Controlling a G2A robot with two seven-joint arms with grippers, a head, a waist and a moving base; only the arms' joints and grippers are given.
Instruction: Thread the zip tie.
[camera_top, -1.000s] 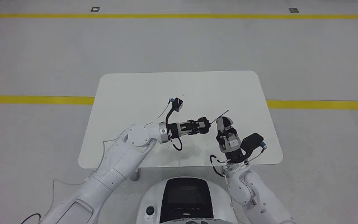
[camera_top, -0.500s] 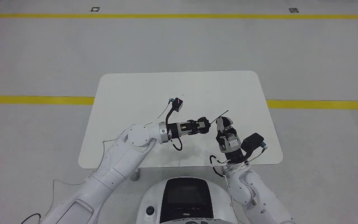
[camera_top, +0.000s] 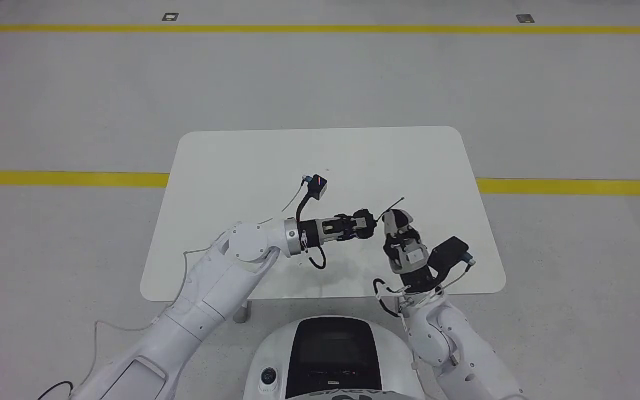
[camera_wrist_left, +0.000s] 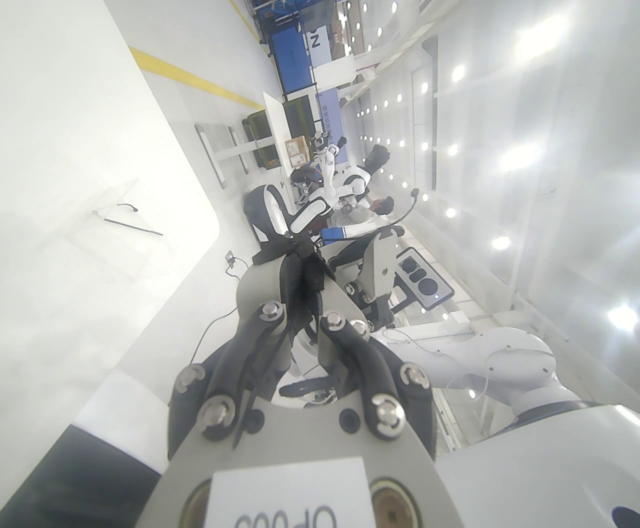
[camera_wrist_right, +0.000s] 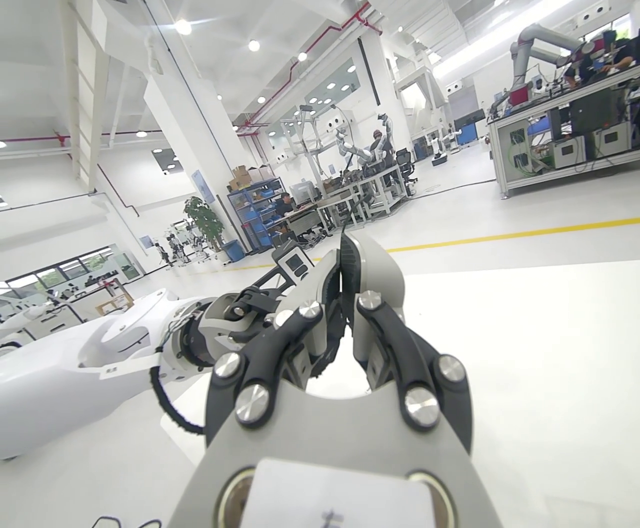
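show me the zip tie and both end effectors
zip tie (camera_top: 394, 205), top view, free tail
left end effector (camera_wrist_left: 299, 260), left wrist view, between fingertips
right end effector (camera_wrist_right: 343, 250), right wrist view, between fingertips

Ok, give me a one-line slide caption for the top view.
Above the white rounded table, left and right jaws sit close together, both shut on the thin black plastic zip tie.
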